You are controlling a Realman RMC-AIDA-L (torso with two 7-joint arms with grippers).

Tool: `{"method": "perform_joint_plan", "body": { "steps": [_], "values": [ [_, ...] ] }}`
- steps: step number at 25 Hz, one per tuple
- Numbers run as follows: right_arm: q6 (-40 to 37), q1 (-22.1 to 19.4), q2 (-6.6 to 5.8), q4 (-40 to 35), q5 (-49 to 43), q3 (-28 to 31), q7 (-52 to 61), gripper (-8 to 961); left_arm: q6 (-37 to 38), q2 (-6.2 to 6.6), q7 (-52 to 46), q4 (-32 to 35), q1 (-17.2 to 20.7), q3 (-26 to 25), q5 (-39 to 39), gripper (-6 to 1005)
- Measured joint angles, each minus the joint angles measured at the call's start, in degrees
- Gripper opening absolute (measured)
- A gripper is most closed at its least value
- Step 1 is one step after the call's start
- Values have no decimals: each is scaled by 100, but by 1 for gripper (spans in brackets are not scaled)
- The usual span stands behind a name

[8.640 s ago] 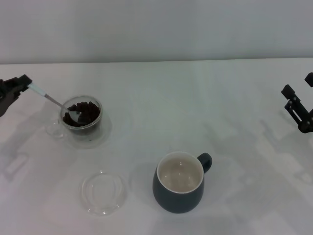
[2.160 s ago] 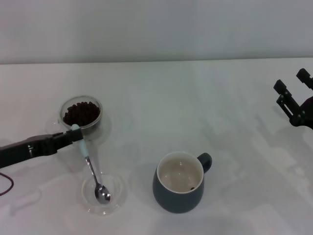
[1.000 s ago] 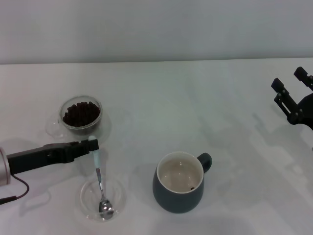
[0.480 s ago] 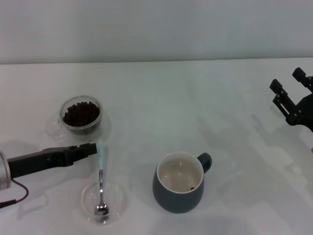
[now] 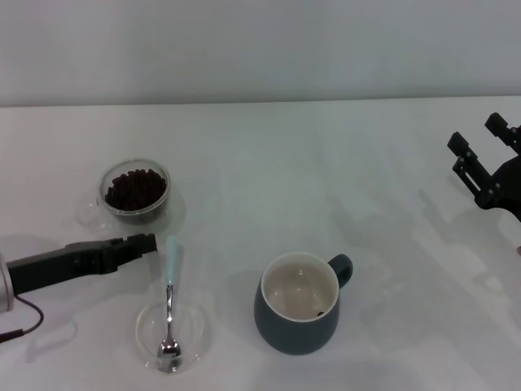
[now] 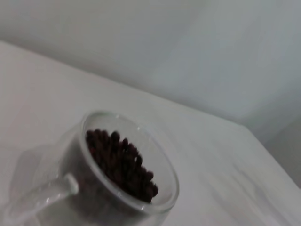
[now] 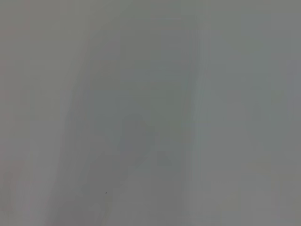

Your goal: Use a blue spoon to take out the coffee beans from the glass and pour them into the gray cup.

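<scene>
- Left gripper (image 5: 148, 241): reaching in low from the worktop's left edge, tip just beside the pale handle end of the blue spoon (image 5: 170, 303) and seemingly apart from it; holding nothing; cannot tell how far the fingers are spread.
- Right gripper (image 5: 482, 148): raised near the right edge of the worktop, fingers spread apart, empty, well away from every object.
- White worktop (image 5: 326, 171): stretching across the whole head view, back edge meeting a pale wall.
- Gray cup (image 5: 299, 303): upright near the front edge, slightly right of the middle, loop handle turned toward the back right; cream inside showing one or two dark specks at the bottom, likely beans.
- Flat clear dish (image 5: 169, 336): near the front-left corner, left of the gray cup, holding the spoon's metal bowl.
- Glass (image 5: 135, 192): upright toward the left edge, farther back than the dish, clear side handle facing the left edge; seen close in the left wrist view (image 6: 127, 165).
- Blue spoon: lying with bowl in the dish and handle pointing back toward the glass, resting over the dish rim.
- Coffee beans (image 5: 136, 188): heaped dark inside the glass, below the rim.
</scene>
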Motion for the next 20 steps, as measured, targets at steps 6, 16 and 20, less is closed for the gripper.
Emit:
{"method": "perform_joint_plan", "body": {
  "steps": [6, 16, 20],
  "values": [
    [-1, -11, 0, 0, 1, 11, 2, 607, 215, 26, 473, 66, 48, -10, -654, 233],
    [-65, -88, -16, 1, 45, 50, 82, 607, 606, -55, 1816, 721, 806, -17, -2450, 232],
    [-116, -109, -14, 0, 49, 53, 87, 607, 589, -96, 2561, 683, 1162, -30, -3210, 232]
  ]
}}
